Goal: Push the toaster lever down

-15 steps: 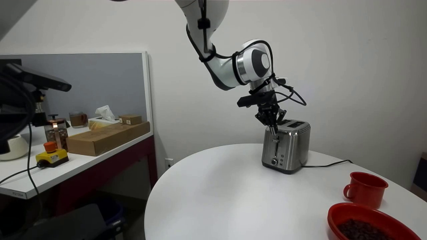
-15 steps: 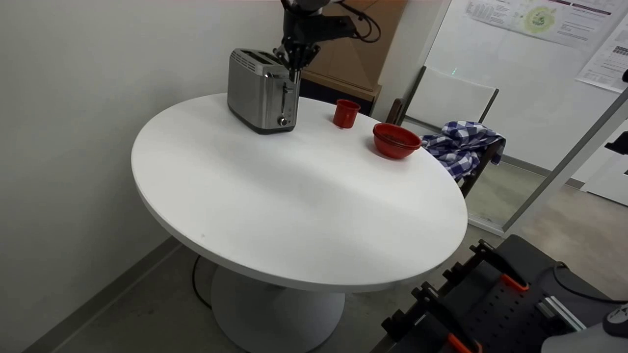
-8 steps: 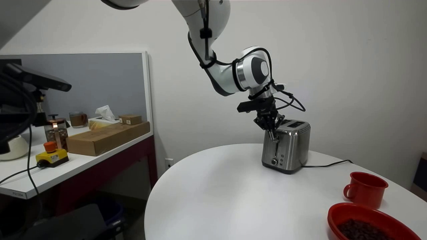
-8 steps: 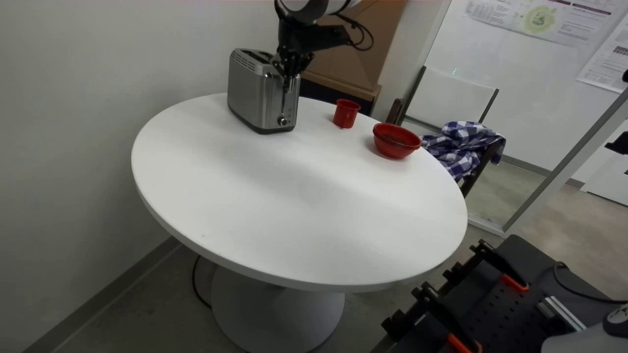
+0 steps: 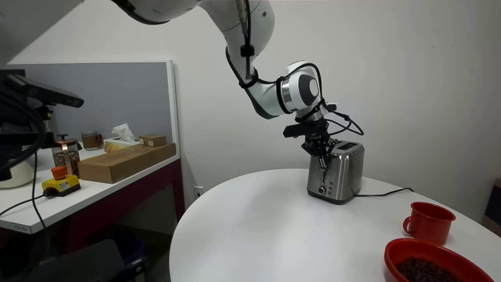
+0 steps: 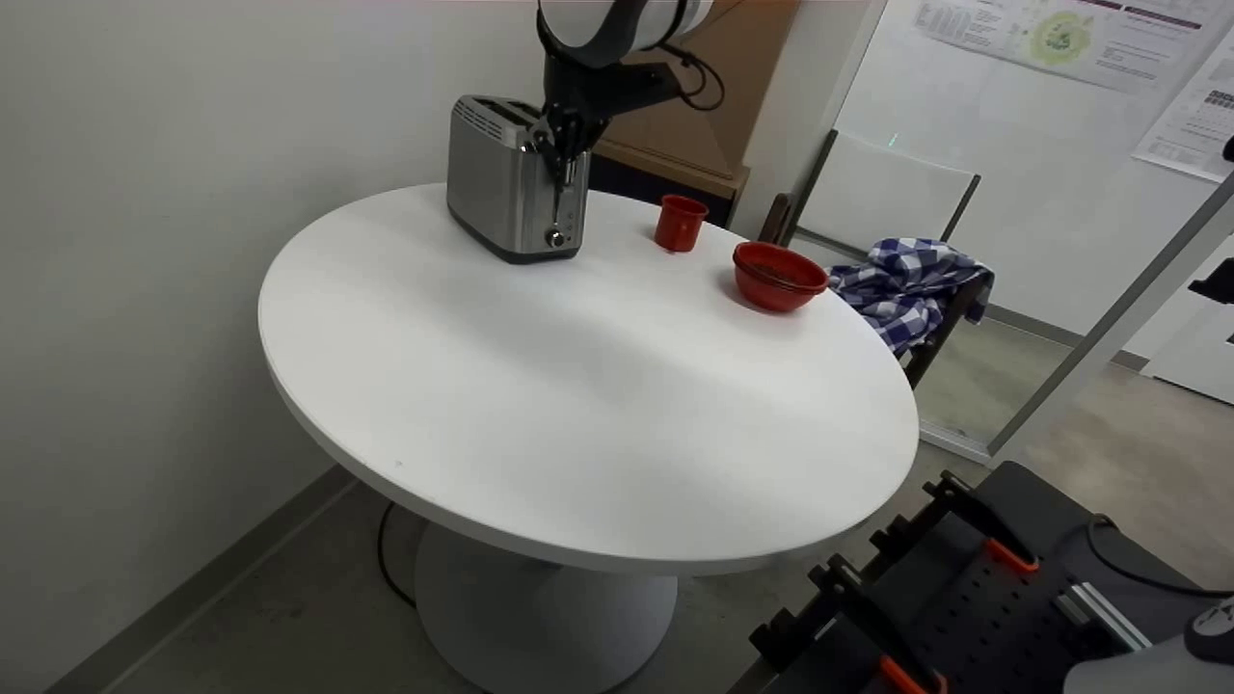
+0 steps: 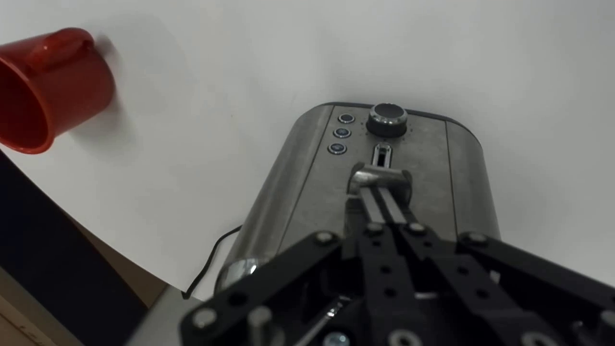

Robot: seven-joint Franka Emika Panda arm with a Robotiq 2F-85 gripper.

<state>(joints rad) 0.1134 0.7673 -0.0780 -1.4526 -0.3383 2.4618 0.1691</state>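
Gripper [image 7: 376, 191] has its fingers together, tips pretty much right on the toaster lever [image 7: 379, 177] in the wrist view, with a bit of slot [image 7: 382, 157] showing between it and the knob [image 7: 387, 114]. Toaster [image 5: 346, 176] is just standing upright on the white desk [image 5: 254, 243], cord [image 5: 385, 194] trailing off one side. Red mug [image 6: 681, 229] sits between the toaster and the red bowl [image 6: 783, 299].

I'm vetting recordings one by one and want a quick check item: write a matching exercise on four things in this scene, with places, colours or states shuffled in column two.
1. Toaster lever
2. Fingers
3. Mug
4. Checked cloth

A. red, upright on the table
B. on the toaster's end face, above the knob
C. blue and white
D. shut

Pairs: 1-B; 2-D; 3-A; 4-C
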